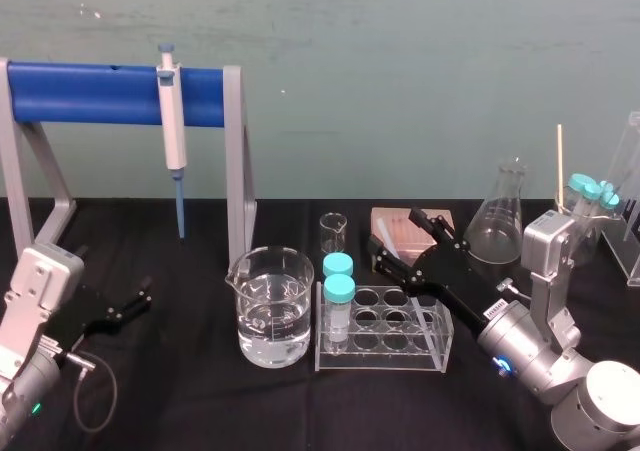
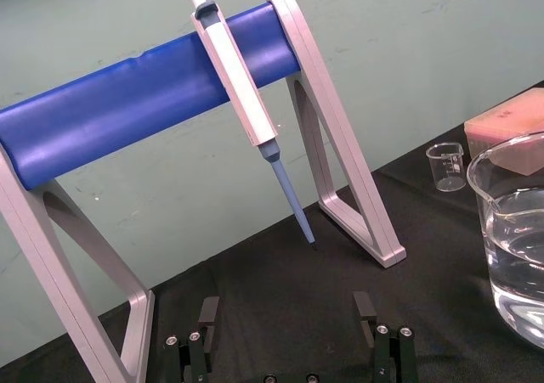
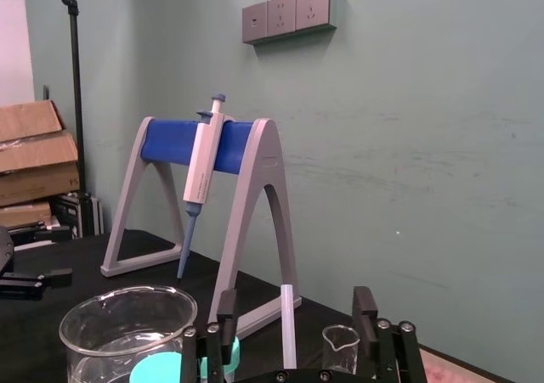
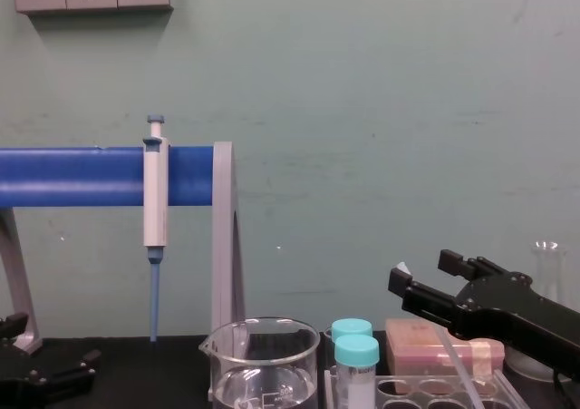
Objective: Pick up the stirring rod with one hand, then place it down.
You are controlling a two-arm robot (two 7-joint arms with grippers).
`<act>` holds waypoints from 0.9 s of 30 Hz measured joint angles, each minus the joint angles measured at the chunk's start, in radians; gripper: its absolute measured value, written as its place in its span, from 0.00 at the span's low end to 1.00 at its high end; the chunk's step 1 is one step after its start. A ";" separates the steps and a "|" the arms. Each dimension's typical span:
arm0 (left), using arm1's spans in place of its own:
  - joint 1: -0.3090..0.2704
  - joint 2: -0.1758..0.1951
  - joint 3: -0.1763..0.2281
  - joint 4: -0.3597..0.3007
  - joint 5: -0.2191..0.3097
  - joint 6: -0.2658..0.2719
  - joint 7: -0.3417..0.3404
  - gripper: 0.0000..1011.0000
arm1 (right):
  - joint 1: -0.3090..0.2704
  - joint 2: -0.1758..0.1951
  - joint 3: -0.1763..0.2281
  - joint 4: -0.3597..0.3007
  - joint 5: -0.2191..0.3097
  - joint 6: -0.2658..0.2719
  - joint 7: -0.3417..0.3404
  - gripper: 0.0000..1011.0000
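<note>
item, stirring rod (image 3: 287, 323): we log it between the spread fingers of the right gripper (image 1: 400, 243) above the tube rack (image 1: 432, 349), unpinched, just released; left gripper (image 2: 286, 311) parked, fingers spread, table (image 1: 180, 391) left.

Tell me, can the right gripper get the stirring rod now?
Probably yes: the right gripper is open, the stirring rod is between its fingers, nothing in the way. The left gripper sits near the pipette stand.

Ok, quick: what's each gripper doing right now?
Left gripper: open, empty.
Right gripper: open, with the stirring rod between its jaws, not clamped.
</note>
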 joint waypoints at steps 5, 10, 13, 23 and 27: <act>0.000 0.000 0.000 0.000 0.000 0.000 0.000 0.99 | 0.000 0.000 0.000 0.000 0.000 0.000 0.000 0.96; 0.000 0.000 0.000 0.000 0.000 0.000 0.000 0.99 | 0.000 0.000 0.000 -0.002 -0.003 -0.002 -0.002 0.99; 0.000 0.000 0.000 0.000 0.000 0.000 0.000 0.99 | -0.007 -0.001 0.006 -0.022 -0.036 -0.026 -0.044 0.99; 0.000 0.000 0.000 0.000 0.000 0.000 0.000 0.99 | -0.050 -0.022 0.069 -0.110 -0.165 -0.057 -0.243 0.99; 0.000 0.000 0.000 0.000 0.000 0.000 0.000 0.99 | -0.078 -0.026 0.113 -0.152 -0.212 0.000 -0.338 0.99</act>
